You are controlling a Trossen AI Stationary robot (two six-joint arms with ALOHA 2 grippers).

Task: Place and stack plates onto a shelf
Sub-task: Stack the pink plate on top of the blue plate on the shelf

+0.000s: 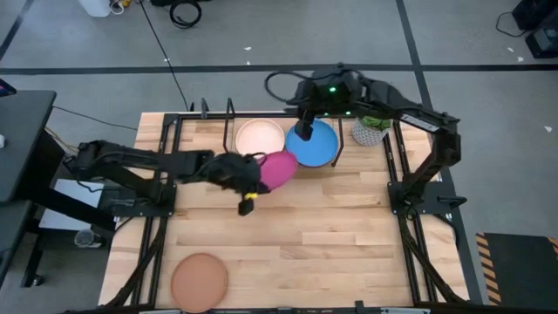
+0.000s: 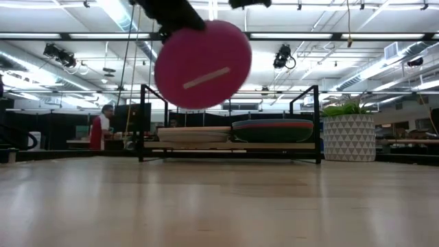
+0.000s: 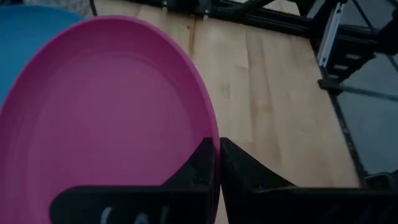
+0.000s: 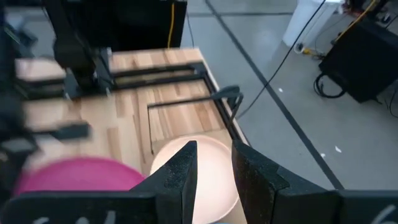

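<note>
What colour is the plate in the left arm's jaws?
Magenta plate, clearest in the left wrist view.

Two plate stacks [image 1: 261, 138] [image 1: 316, 144] side by side on shelf [image 2: 230, 145]; potted plant [image 1: 370, 130] right; lone plate [image 1: 199, 281] near front-left corner.

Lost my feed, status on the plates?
Left gripper shut on magenta plate, lifted near shelf. Right gripper open above blue plate. Nothing blocking.

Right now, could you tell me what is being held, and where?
The left gripper holds the magenta plate by its rim, lifted; the right gripper holds nothing.
</note>
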